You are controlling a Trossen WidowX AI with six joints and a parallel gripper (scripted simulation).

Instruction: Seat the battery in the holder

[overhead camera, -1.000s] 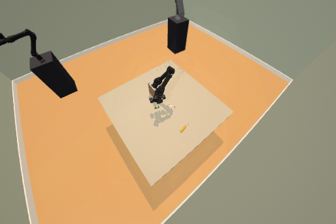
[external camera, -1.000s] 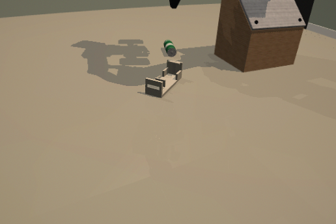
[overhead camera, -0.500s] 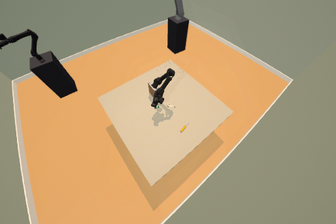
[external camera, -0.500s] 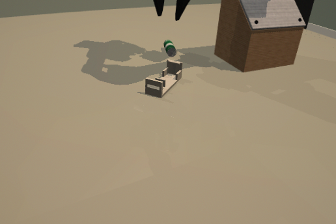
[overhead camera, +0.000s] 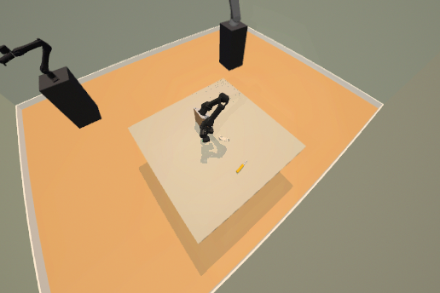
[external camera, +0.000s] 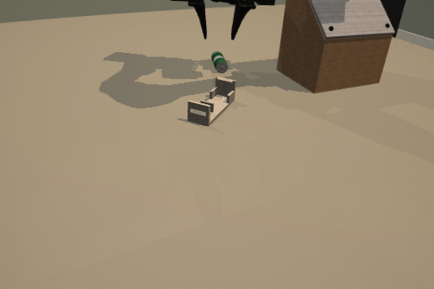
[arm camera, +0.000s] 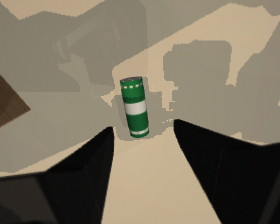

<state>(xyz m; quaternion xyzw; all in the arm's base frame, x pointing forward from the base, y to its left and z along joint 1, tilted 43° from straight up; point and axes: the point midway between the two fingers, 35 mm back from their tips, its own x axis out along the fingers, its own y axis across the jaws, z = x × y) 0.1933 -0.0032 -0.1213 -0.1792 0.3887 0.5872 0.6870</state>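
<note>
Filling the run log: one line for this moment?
gripper: open, holds nothing, above battery | battery: on its side on table, beyond the holder | holder: no battery in it | seating: not done
</note>
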